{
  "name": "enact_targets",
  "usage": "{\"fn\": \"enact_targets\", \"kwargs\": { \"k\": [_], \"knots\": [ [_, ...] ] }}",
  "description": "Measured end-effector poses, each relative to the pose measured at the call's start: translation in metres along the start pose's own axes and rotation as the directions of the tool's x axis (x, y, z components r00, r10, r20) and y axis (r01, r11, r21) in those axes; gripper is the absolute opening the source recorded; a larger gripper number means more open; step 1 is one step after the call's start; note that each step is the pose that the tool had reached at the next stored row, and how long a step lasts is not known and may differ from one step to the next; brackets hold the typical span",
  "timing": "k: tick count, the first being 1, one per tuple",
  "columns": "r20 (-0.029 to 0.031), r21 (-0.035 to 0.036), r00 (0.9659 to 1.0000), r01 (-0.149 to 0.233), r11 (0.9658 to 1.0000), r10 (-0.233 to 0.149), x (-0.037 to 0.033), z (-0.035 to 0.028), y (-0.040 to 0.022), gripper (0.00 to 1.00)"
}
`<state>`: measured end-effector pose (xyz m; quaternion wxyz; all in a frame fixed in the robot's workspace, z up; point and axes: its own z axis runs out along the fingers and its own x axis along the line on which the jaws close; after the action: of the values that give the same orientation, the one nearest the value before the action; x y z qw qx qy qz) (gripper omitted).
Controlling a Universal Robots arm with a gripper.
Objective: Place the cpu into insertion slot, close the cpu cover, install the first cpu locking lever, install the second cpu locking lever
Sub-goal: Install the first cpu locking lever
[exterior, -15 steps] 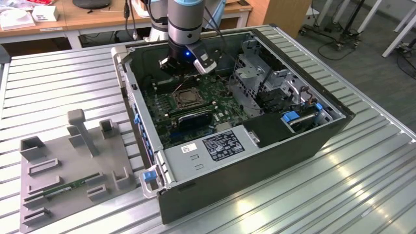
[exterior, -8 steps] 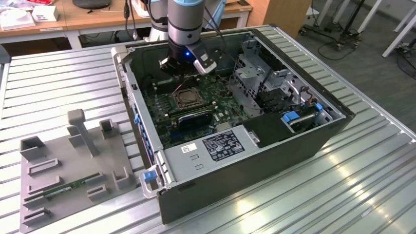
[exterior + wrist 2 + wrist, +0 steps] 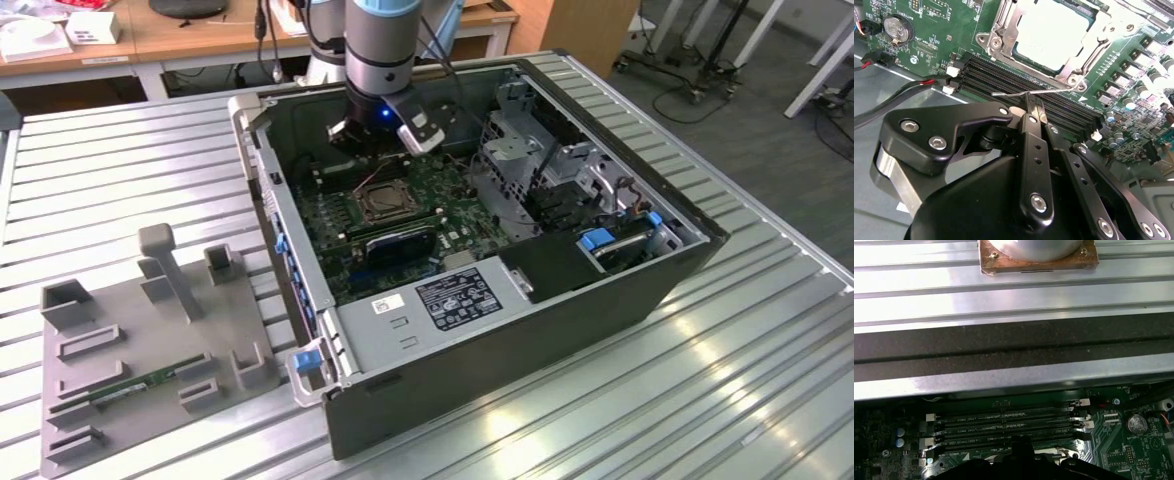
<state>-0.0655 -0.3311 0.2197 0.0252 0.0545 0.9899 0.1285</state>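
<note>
The cpu (image 3: 1051,27) lies flat in its socket on the green motherboard, pale metal face up. Over it the silvery cpu cover (image 3: 1004,22) is down, framing the chip. A thin wire locking lever (image 3: 1004,93) runs along the socket's edge above the black memory slots (image 3: 1004,80). My gripper (image 3: 1033,102) is shut, with its black fingertips right at this lever, touching or nearly so. In the exterior view the gripper (image 3: 380,140) hangs inside the open computer case, just behind the socket (image 3: 378,203). In the first wrist view the gripper (image 3: 1021,445) sits above the memory slots (image 3: 1004,422).
The case walls (image 3: 274,190) and a metal drive cage (image 3: 534,160) hem in the board. Red and black cables (image 3: 904,90) lie near a coin battery (image 3: 895,27). A grey fixture block (image 3: 147,340) holding a green memory stick (image 3: 134,385) sits on the slatted table at the exterior view's left.
</note>
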Motion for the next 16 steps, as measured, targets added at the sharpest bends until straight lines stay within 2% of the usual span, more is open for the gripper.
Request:
{"fn": "enact_targets", "kwargs": {
  "k": [7, 16],
  "knots": [
    [0.0000, -0.0001, 1.0000, 0.000, 1.0000, 0.000, -0.0040, 0.0022, -0.0002, 0.11],
    [0.0001, -0.0002, 1.0000, 0.000, 1.0000, 0.000, -0.0043, 0.0049, -0.0008, 0.11]
  ]
}}
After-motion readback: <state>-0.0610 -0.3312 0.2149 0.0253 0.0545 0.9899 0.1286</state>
